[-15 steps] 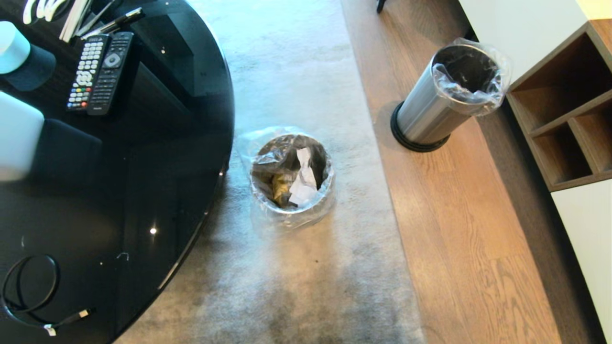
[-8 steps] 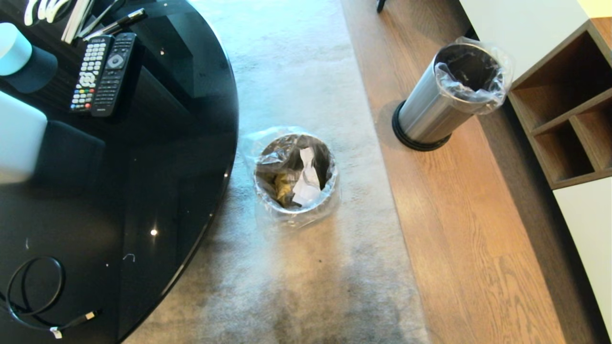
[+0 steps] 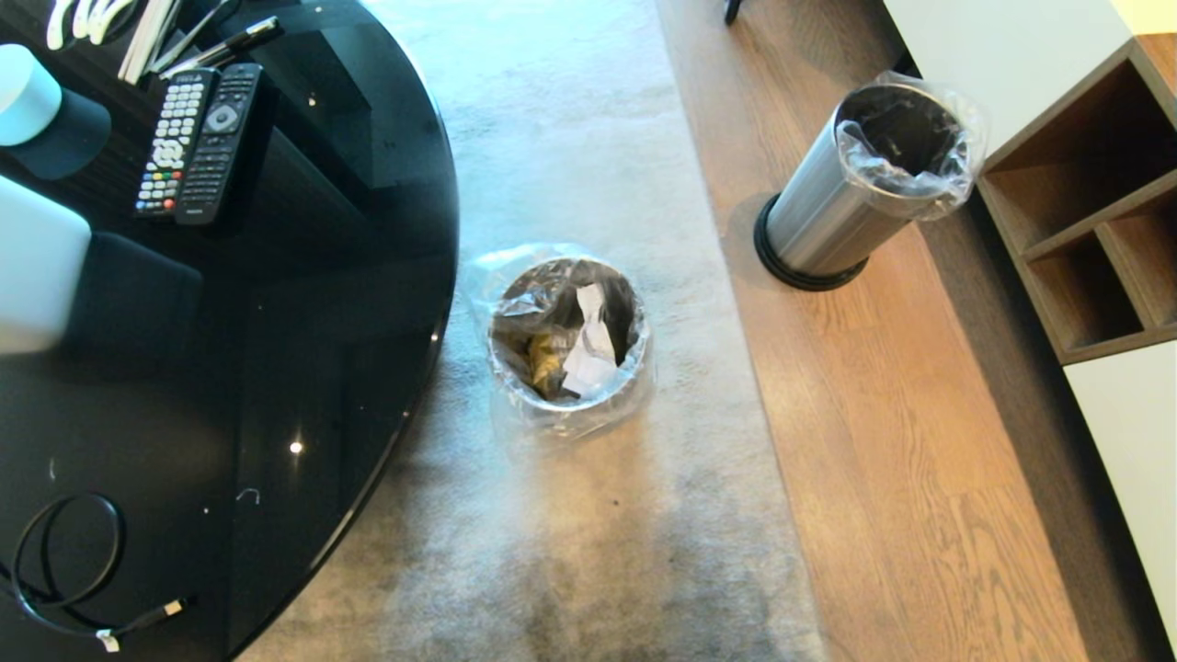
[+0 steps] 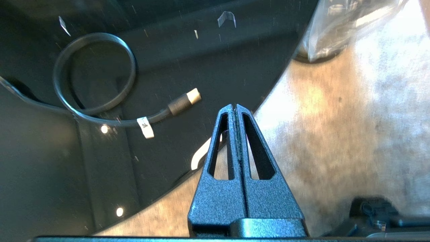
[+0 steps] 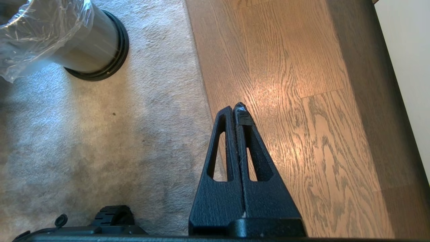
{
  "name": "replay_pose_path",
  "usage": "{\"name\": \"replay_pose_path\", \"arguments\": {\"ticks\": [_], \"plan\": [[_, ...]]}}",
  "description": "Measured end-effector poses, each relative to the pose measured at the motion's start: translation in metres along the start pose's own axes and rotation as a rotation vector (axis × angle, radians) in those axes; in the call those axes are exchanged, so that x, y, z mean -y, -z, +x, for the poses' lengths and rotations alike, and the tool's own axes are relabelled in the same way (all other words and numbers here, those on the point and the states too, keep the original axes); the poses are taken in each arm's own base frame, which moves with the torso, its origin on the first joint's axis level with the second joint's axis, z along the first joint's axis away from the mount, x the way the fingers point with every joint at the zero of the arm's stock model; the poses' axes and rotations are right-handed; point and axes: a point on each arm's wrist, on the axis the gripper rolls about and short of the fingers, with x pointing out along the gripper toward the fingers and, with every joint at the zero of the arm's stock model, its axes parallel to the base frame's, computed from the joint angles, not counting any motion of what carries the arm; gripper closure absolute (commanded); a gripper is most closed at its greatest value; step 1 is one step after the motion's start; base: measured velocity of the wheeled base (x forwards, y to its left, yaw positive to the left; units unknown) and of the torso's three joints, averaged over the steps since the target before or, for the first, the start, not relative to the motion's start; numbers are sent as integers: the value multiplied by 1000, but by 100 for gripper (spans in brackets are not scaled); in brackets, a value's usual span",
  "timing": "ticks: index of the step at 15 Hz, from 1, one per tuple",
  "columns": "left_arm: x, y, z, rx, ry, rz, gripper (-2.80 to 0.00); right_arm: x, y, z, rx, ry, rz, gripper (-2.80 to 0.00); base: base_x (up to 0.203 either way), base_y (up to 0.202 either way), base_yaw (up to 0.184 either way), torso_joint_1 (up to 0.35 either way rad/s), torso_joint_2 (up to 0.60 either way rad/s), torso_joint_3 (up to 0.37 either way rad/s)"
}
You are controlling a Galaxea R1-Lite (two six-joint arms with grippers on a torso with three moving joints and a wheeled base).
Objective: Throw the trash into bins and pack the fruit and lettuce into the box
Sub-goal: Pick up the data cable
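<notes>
One steel bin (image 3: 565, 405) with a clear liner stands on the carpet beside the black table. Inside it lie the trash, a crumpled white tissue (image 3: 588, 354) and a gold wrapper (image 3: 542, 360). A second bin (image 3: 832, 221) stands on the wood floor; its liner looks empty. The white box (image 3: 32, 267) sits on the table, cut off by the left edge. Fruit and lettuce are out of view. Neither arm shows in the head view. My left gripper (image 4: 236, 107) is shut and empty over the table's rim. My right gripper (image 5: 237, 107) is shut and empty where carpet meets floor, apart from the carpet bin (image 5: 90, 50).
The round black glass table (image 3: 276, 368) fills the left, bearing two remotes (image 3: 193, 138) and a coiled black cable (image 3: 64, 561). A wooden shelf unit (image 3: 1094, 211) lines the right wall. Grey carpet (image 3: 588, 552) runs down the middle, with wood floor (image 3: 901, 460) beside it.
The whole head view shifted slightly to the right a second ago, so the camera moved. Since then it has held still, and nothing in the scene has moved.
</notes>
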Motion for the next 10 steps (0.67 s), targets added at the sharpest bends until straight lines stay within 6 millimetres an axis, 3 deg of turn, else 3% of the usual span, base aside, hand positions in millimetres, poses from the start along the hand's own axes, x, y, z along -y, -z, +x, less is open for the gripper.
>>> {"name": "replay_pose_path", "arguments": {"ticks": [5, 10], "plan": [[-5, -42, 4, -43, -27, -23, 0, 0, 0, 0, 0, 0, 0, 0, 0, 0, 0, 0, 0, 0], [-10, -76, 27, -165, -114, -85, 0, 0, 0, 0, 0, 0, 0, 0, 0, 0, 0, 0, 0, 0]]}}
